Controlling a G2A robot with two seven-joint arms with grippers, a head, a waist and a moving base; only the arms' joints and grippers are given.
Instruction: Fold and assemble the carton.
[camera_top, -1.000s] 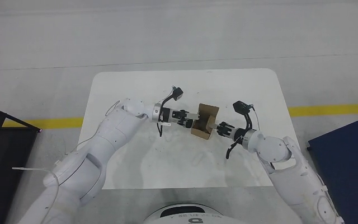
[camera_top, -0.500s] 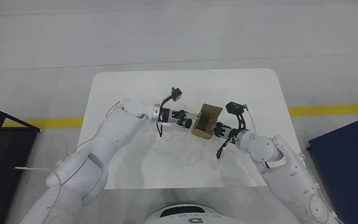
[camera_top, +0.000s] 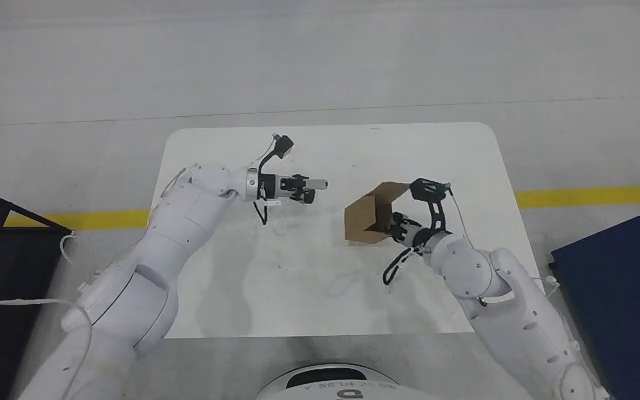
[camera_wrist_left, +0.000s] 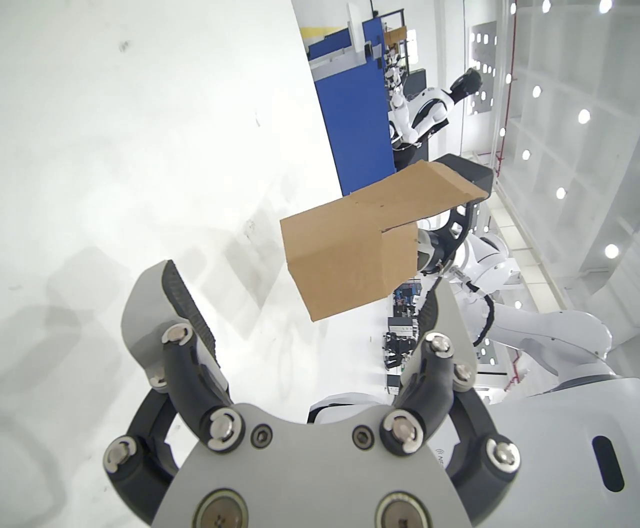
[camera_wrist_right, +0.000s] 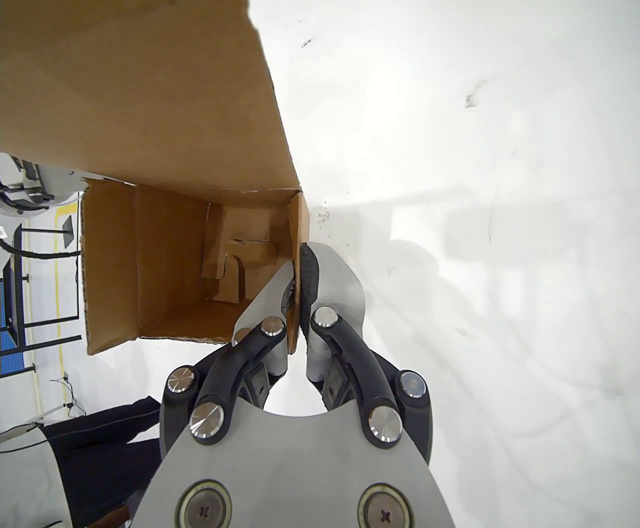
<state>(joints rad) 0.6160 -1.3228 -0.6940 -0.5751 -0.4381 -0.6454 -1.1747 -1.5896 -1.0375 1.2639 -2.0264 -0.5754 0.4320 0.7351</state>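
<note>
Top view, clock directions taken from the desk (camera_top: 250, 290) centre.

- Carton (camera_top: 372, 213): brown cardboard, just off centre toward 3 o'clock. It sits tilted with the open mouth turned toward 4 o'clock. One long flap sticks out past the mouth. Right wrist view shows folded tabs inside, at the far end of the carton (camera_wrist_right: 175, 125). Cannot tell whether its lower edge touches the desk.
- Right hand (camera_top: 400, 230): at the carton's 4 o'clock edge. The right hand (camera_wrist_right: 297, 265) is clenched on a side wall at the mouth, one finger inside and one outside.
- Left hand (camera_top: 318, 184): near 12 o'clock, at 10 o'clock from the carton and well apart from it. The left hand (camera_wrist_left: 305, 285) is released, fingers spread, holding nothing. It points toward the carton (camera_wrist_left: 350, 250).
</note>
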